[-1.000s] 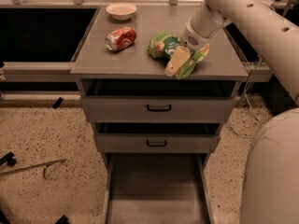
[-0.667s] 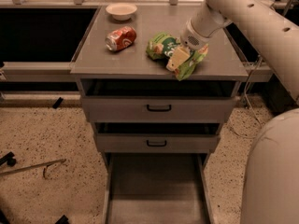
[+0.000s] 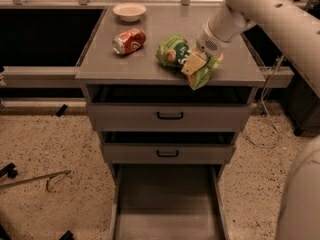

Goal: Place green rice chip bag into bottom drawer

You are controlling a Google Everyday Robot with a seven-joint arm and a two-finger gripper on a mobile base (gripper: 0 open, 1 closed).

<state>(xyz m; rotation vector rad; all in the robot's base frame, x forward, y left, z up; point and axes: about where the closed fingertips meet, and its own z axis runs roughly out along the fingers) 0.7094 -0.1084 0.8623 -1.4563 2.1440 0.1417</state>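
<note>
The green rice chip bag (image 3: 174,52) lies near the front edge of the cabinet top (image 3: 145,66), its right end pinched between the fingers of the gripper (image 3: 195,64). The bottom drawer (image 3: 167,204) stands pulled out at the cabinet's foot. A soda can (image 3: 129,40) lies on its side further left on the top.

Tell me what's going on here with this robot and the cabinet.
The robot's arm reaches in from the right, and its pincer grips the green rice chip bag at the front edge of the cabinet top, with the bag's end poking past that edge. The bottom drawer is pulled out below, and the bag is not in it yet. A red soda can lies on its side and a white bowl stands further back; neither is being touched.
</note>
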